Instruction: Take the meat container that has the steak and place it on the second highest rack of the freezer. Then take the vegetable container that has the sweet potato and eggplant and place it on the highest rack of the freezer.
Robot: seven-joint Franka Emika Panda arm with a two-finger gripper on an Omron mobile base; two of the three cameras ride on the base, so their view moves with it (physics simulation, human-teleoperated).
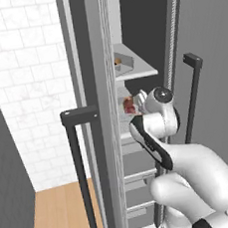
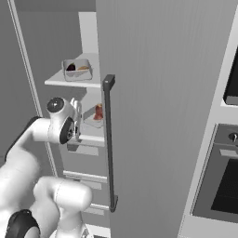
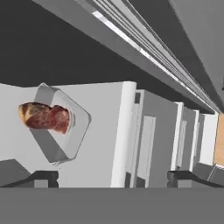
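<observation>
The steak (image 3: 43, 117) in its meat container (image 3: 65, 127) is seen on the second rack (image 3: 103, 109); the vegetable container (image 2: 76, 69) is already on the highest rack (image 2: 69, 82). Jaws are spread wide, empty. Both placements are judged done.

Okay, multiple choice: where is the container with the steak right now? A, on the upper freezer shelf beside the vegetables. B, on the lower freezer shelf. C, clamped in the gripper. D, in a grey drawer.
B: the steak container sits on the lower shelf, under the vegetable container on the highest rack, and the open gripper holds nothing.
</observation>
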